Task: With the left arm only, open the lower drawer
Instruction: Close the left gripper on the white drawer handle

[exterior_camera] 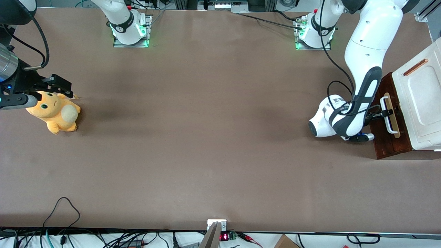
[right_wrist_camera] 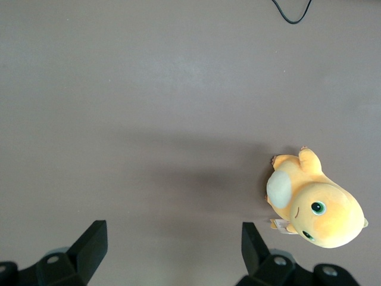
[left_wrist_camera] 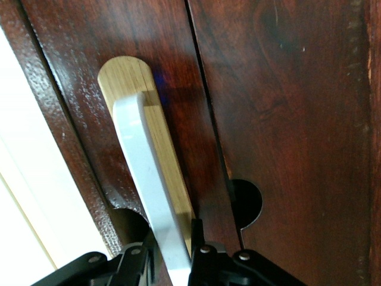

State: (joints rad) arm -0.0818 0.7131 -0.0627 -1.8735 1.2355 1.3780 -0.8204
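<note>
Currently the left arm's gripper (exterior_camera: 386, 113) is clamped on the white loop handle (left_wrist_camera: 156, 202) of the lower drawer (exterior_camera: 389, 137) at the working arm's end of the table; handle's long axis runs toward the front camera, so an off-axis pull could slip the grip.

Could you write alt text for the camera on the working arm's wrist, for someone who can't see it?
The black gripper straddles the white loop handle on its pale wooden strip, fixed to the dark reddish-brown lower drawer.
</note>
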